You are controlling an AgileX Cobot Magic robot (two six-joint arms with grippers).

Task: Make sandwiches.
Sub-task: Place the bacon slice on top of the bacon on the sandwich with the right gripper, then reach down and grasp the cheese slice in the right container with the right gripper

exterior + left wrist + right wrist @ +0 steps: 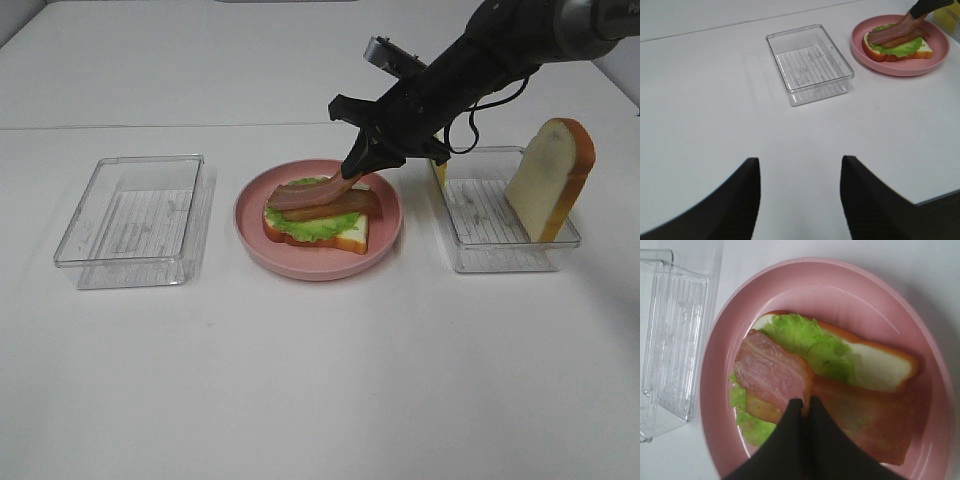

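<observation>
While right pincer [353, 174] pinches bacon strip [305, 193] | strip's far end lies on lettuce [312, 227]

Exterior high camera: above the white table [300, 400], tilted down, mid-distance, whole layout in view. Left wrist camera: low, well back, facing across the clear tray [810, 65] toward the pink plate [900, 71]. Right wrist camera: straight down, very close over the plate. All three share plate and sandwich [830, 352].

No readable text, label, brand, number or sign appears on the clear ribbed plastic trays [135, 220], the round pink plate [300, 268] or the white table [320, 380]
</observation>
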